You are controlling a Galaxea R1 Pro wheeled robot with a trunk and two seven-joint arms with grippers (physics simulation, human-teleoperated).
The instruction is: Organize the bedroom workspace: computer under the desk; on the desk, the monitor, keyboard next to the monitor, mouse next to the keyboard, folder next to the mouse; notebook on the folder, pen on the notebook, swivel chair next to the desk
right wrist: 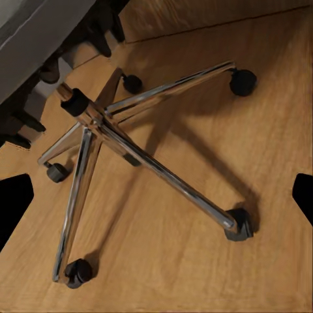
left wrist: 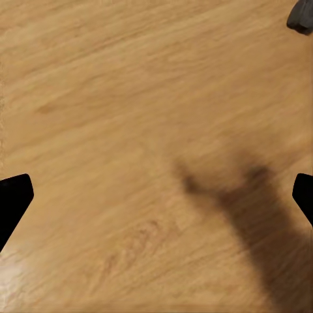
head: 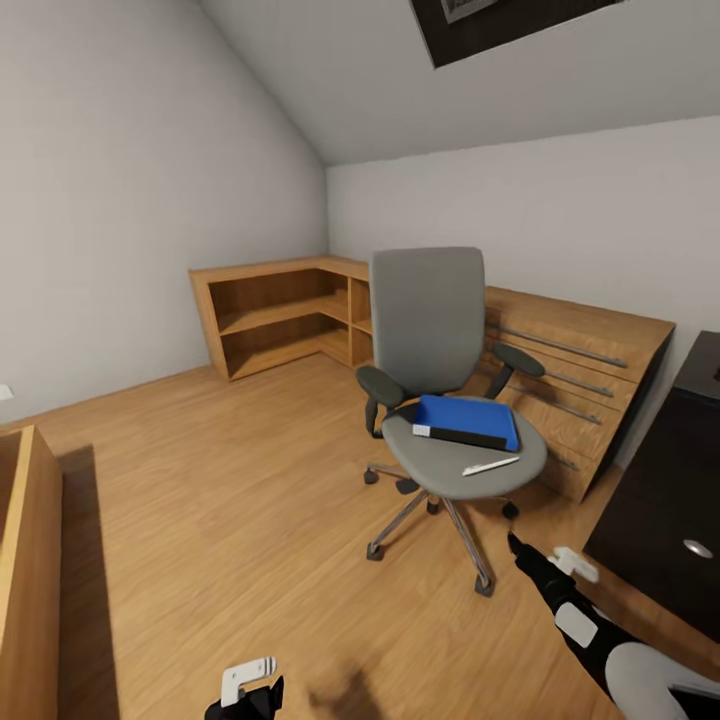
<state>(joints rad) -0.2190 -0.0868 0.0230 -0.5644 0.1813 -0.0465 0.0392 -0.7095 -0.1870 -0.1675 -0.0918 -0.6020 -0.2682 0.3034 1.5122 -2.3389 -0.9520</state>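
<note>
The chair (head: pixel 440 400) stands mid-room on the wood floor (head: pixel 230 500), with the blue folder (head: pixel 468 420) flat on its seat and the pen (head: pixel 491 466) just near of it. The notebook cannot be made out. The desk (head: pixel 670 500) is cut off at the right edge. The left gripper (left wrist: pixel 156 195) and the right gripper (right wrist: pixel 156 195) both have their jaws spread, holding nothing; the right looks at the chair's chrome base.

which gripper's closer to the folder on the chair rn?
Right. The right gripper hangs low beside the swivel chair, just below the seat holding the folder. The left gripper is farther back over bare floor.
</note>
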